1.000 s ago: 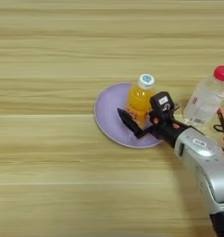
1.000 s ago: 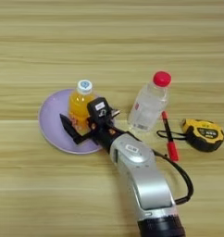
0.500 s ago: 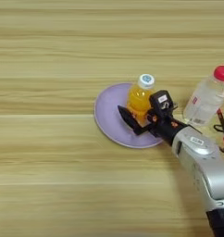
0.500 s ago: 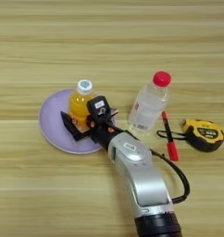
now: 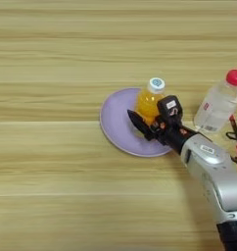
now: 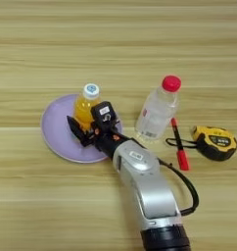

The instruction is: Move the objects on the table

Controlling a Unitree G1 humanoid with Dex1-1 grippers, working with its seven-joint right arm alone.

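The small orange-juice bottle with its white cap stands upright on a lilac plate. My right gripper reaches in from the lower right and is shut on the bottle's lower body, one black finger at its front left and the other at its right. The clear bottle with the red cap stands to the right of the plate. Further right, the yellow-black tape measure lies on the wooden table with its black strap trailing left.
A red pen lies between the clear bottle and the tape measure. My silver forearm crosses the table from the bottom edge up to the plate, with a black cable looping on its right side.
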